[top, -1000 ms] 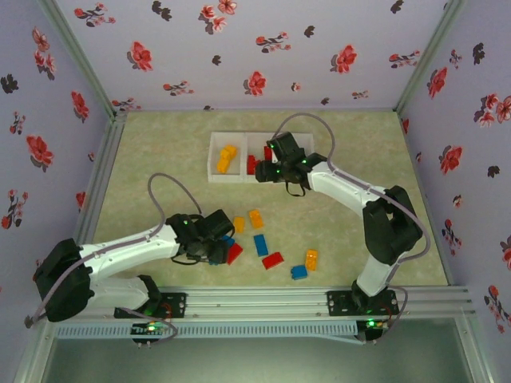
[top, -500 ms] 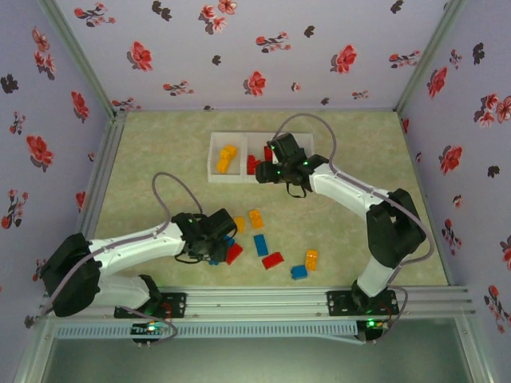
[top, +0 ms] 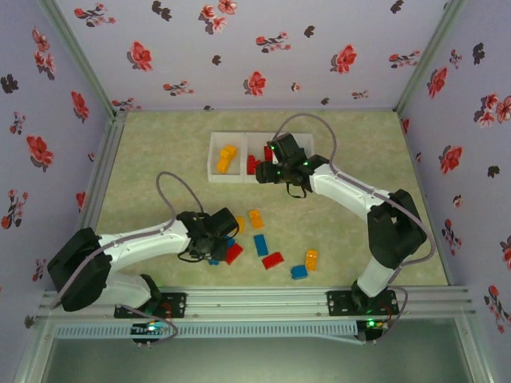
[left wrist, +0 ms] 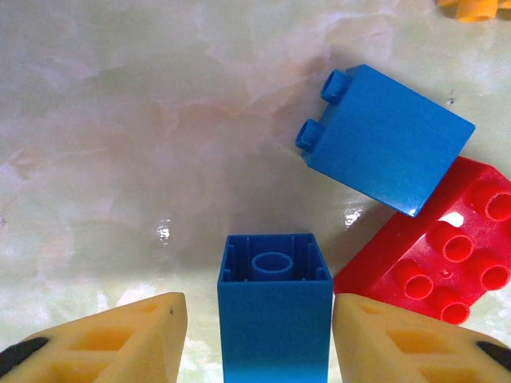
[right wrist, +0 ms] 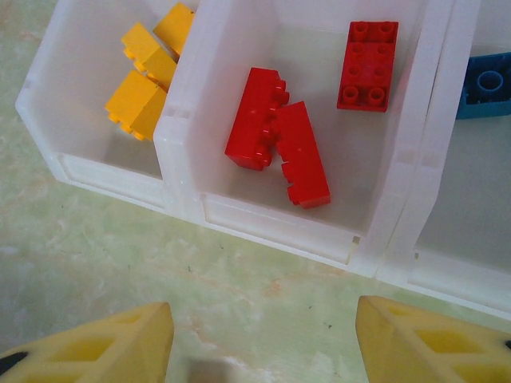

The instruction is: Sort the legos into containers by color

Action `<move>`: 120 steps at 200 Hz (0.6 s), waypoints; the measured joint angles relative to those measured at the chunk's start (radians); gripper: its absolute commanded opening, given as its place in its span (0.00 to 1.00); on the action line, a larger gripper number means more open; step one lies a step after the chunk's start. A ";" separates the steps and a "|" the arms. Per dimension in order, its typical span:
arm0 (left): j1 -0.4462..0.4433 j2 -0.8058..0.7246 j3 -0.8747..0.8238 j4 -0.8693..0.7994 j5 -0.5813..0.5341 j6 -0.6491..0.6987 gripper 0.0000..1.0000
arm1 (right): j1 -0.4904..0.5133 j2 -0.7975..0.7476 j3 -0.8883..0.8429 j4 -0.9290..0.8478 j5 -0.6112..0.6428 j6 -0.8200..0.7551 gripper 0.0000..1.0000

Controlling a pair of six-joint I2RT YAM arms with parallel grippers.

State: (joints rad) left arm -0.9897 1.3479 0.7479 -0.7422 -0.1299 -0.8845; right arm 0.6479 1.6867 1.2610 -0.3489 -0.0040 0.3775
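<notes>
Right pincer (right wrist: 262, 309): fingers apart, empty, poised just before the near wall of the containers (right wrist: 180, 120). The bins hold orange bricks (right wrist: 140, 88), red bricks (right wrist: 278, 152) and a blue brick (right wrist: 483, 96), one colour each. Left pincer (left wrist: 259, 302), well nearer than the containers: fingers apart, straddling a tipped blue lego (left wrist: 274, 335) on the desk (left wrist: 120, 120).

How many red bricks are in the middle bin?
3. In the middle bin, one red brick touches a second red brick near the centre; a third red brick lies studs-up at back right. Its far edge is cropped; more may hide.
</notes>
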 measured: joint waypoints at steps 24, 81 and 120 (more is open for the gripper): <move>0.000 0.014 0.000 0.008 0.000 0.000 0.46 | 0.000 0.000 0.000 0.000 0.000 0.000 0.62; 0.000 0.029 0.000 0.016 0.000 0.000 0.37 | 0.000 -0.002 -0.003 0.000 0.001 0.000 0.62; 0.012 0.034 0.020 0.007 -0.010 0.014 0.32 | -0.002 -0.031 -0.016 -0.005 0.021 -0.001 0.62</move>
State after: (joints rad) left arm -0.9779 1.3815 0.7677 -0.7353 -0.1398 -0.8703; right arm 0.6464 1.6558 1.2446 -0.3534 0.0166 0.3763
